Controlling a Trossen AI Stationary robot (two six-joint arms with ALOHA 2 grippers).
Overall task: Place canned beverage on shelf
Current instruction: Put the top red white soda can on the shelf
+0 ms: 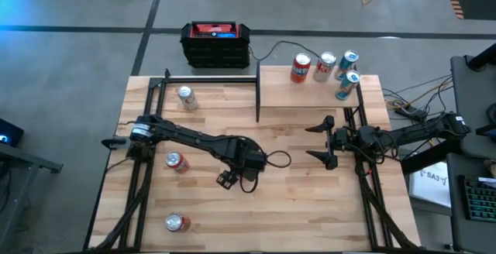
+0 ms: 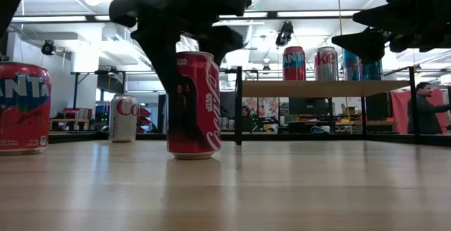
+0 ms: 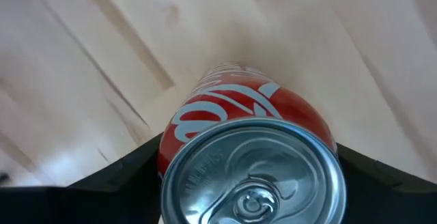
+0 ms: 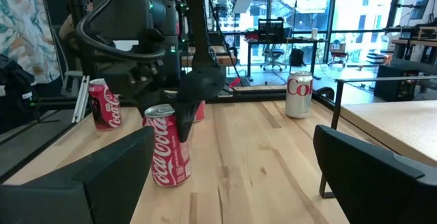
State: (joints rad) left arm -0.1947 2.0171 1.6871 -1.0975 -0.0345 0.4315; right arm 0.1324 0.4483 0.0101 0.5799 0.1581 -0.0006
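Mid-table, left gripper clamped on upright red Coca-Cola can, right gripper spread wide, empty, near pale wood shelf bearing four cans.

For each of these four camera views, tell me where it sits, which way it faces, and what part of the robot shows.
High view: above the table, looking straight down; both arms, the left hand shut on the Coca-Cola can, the right hand open, four cans on the shelf.
Low view: at tabletop height, looking level across; the left hand over the Coca-Cola can.
Left wrist view: looking down onto the can's top; its own dark fingers.
Right wrist view: looking across the table; its own fingers.
Shared: the Coca-Cola can shows in the low and both wrist views.
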